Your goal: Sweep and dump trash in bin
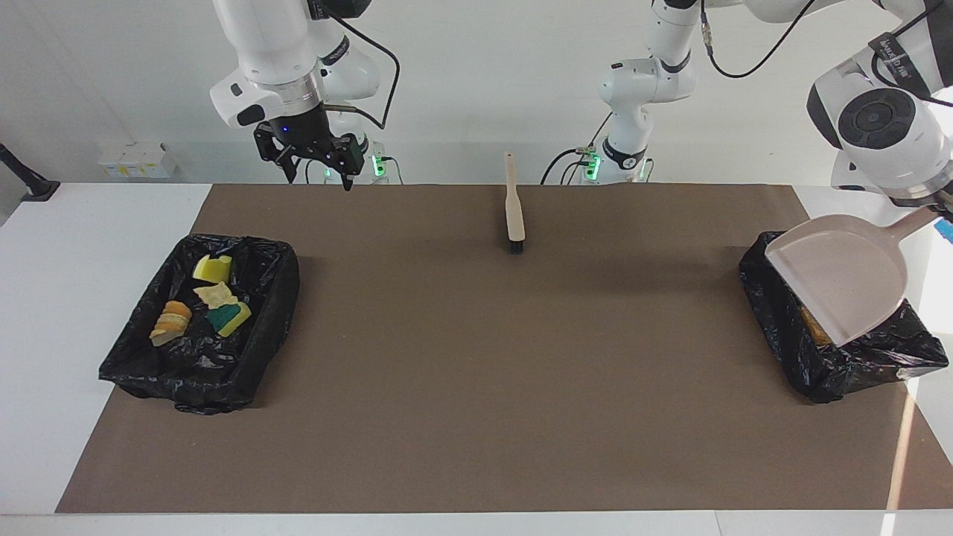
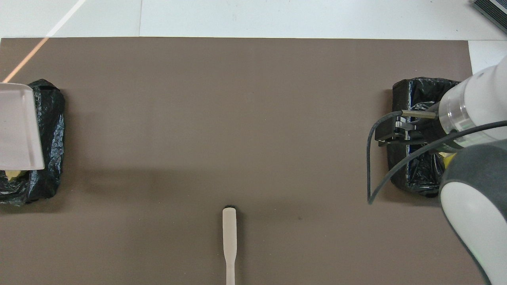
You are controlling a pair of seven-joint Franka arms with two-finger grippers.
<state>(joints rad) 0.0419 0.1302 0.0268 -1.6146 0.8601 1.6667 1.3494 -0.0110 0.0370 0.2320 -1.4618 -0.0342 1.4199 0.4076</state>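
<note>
Dustpan over the bin at the left arm's end of the tabletop.
The left tool grips the dustpan by its handle, tilted above that bin, hiding most trash there. The right tool hangs open, above the tabletop's edge near the other bin, which holds four trash pieces. The brush lies between the bins.

You're looking at a robotics lab, not a home. Two white robot arms stand bolted at the desk's twelve o'clock edge, green status lights glowing at their bases, cables looping off them. A brown paper mat covers the white desk, the wall is bare and white, and two bag-lined bins sit staged at three and nine o'clock.
</note>
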